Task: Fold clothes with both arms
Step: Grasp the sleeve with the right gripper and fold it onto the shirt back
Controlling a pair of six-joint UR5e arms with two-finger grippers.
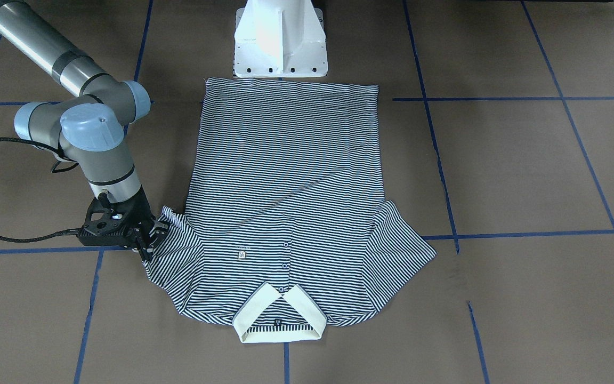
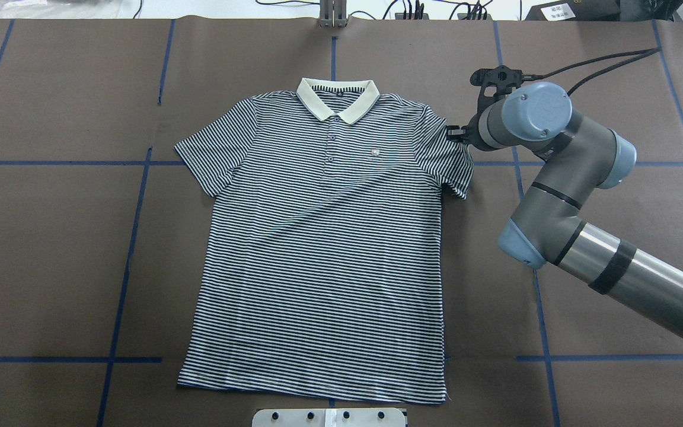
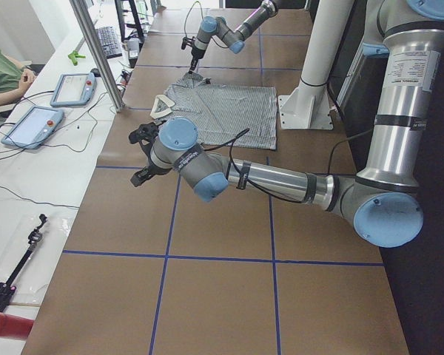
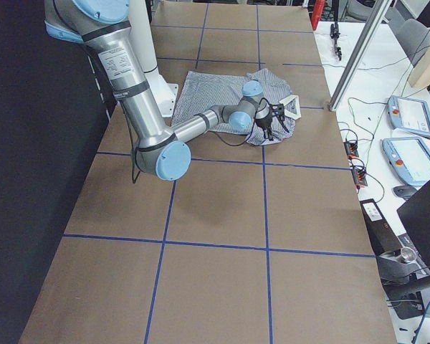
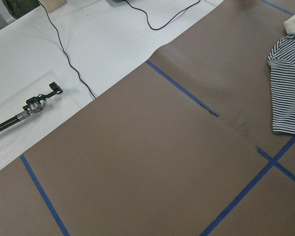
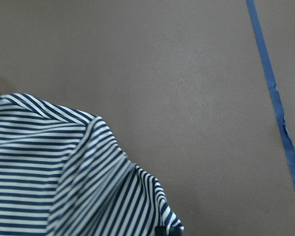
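The navy-and-white striped polo shirt [image 1: 285,176] lies flat and face up on the brown table, its cream collar [image 2: 337,98] at the far side from the robot. My right gripper [image 1: 146,244] sits at the outer edge of one short sleeve [image 1: 171,250], shut on the cloth. The sleeve is bunched and raised there [image 6: 113,187], and a black fingertip [image 6: 168,230] shows at its hem. My left gripper [image 3: 138,157] hovers over bare table well off the shirt's other sleeve [image 5: 287,78]. Only the exterior left view shows it, and it is open.
The white pedestal [image 1: 280,37] stands just behind the shirt's hem. Blue tape lines [image 2: 134,237] cross the table. A white bench alongside holds teach pendants [image 3: 33,126], cables and a black tool [image 5: 34,105]. A person's arm [image 3: 4,74] rests there.
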